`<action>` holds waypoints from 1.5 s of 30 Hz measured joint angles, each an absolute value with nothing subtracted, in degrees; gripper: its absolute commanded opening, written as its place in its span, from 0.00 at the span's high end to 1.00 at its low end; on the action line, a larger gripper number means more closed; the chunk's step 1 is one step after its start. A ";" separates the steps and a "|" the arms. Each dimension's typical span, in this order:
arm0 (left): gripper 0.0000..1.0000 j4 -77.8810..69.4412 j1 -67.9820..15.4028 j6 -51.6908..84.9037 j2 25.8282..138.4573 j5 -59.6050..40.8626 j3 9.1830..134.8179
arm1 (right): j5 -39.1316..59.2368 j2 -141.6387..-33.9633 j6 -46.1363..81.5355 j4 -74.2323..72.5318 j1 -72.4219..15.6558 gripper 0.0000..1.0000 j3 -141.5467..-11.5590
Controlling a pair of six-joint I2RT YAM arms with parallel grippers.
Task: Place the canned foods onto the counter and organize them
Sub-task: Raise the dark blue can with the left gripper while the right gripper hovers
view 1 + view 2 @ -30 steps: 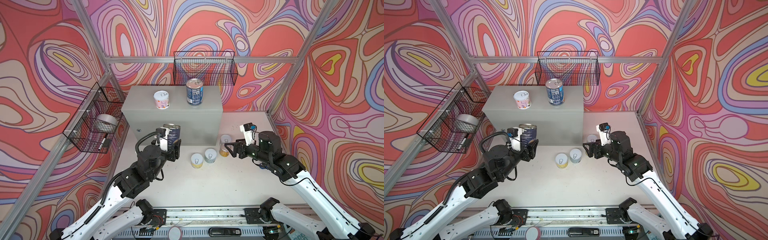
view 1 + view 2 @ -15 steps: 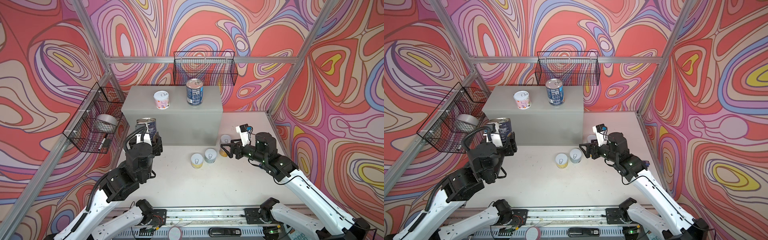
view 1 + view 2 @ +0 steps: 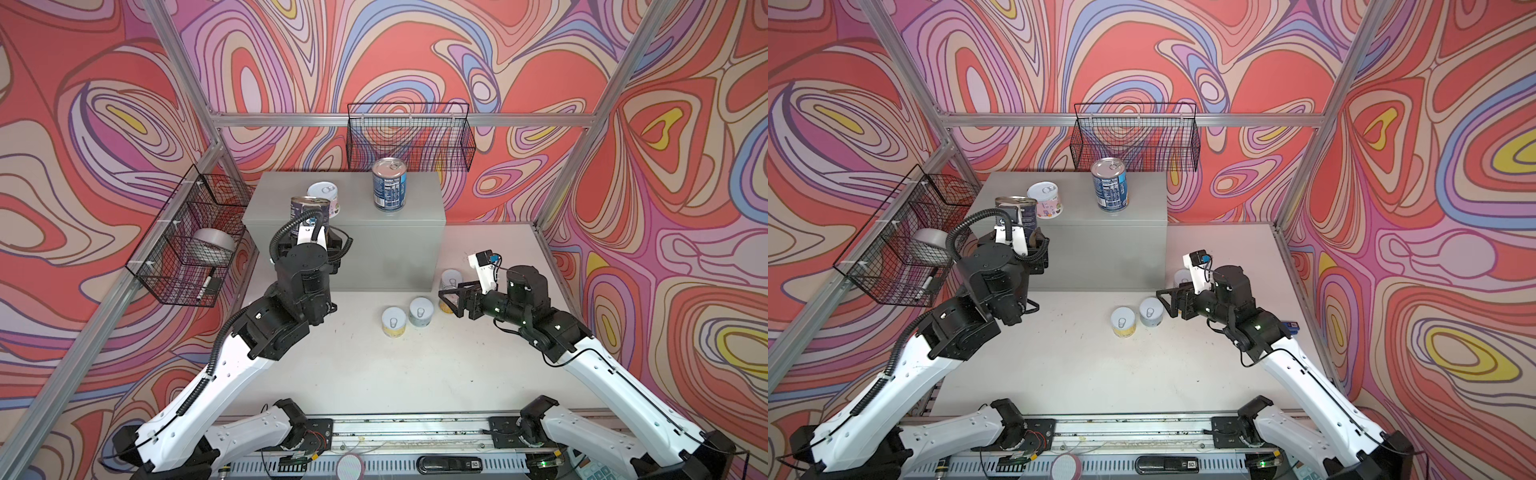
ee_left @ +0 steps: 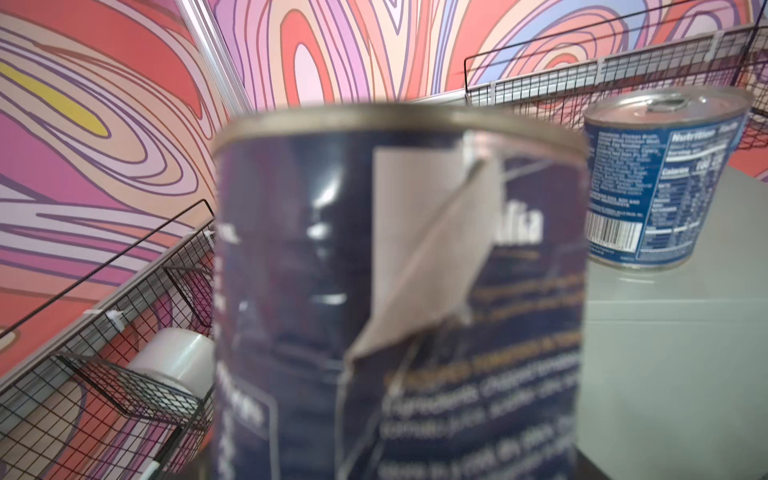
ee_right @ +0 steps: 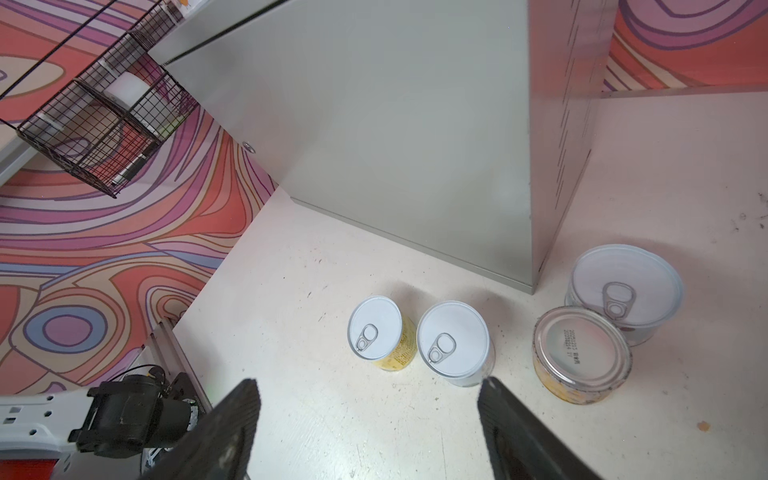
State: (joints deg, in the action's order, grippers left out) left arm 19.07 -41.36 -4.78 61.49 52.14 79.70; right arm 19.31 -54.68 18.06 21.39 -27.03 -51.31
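My left gripper (image 3: 319, 237) is shut on a tall dark-blue can (image 3: 309, 208) with a torn label (image 4: 395, 291), held upright in the air at the left front corner of the grey counter (image 3: 386, 249). A pink short can (image 3: 325, 198) and another tall blue can (image 3: 389, 185) stand on the counter top. On the table stand a yellow can (image 5: 380, 332), a pale-blue can (image 5: 455, 343), an upside-down orange can (image 5: 582, 353) and a white can (image 5: 627, 291). My right gripper (image 5: 368, 384) is open and empty, well above the table.
A black wire basket (image 3: 187, 245) on the left wall holds a grey tape roll (image 3: 212, 245) and a marker. A second wire basket (image 3: 409, 137) hangs behind the counter. Aluminium frame posts run up both sides.
My left gripper has carried the tall can left, then up, to the counter's left front corner. My right gripper has shifted slightly left toward the table cans.
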 measured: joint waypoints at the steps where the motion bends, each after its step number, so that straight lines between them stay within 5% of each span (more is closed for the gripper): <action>1: 0.55 19.09 -40.53 -4.67 62.33 51.64 80.68 | 19.35 -54.50 18.09 21.39 -27.03 0.15 -51.22; 21: 0.52 31.16 -11.22 9.19 73.52 27.51 92.14 | 19.09 -57.54 17.61 21.47 -27.03 0.15 -50.81; 45: 0.54 22.35 -1.89 7.40 85.12 12.08 95.39 | 16.84 -65.80 16.12 22.74 -27.03 0.15 -53.69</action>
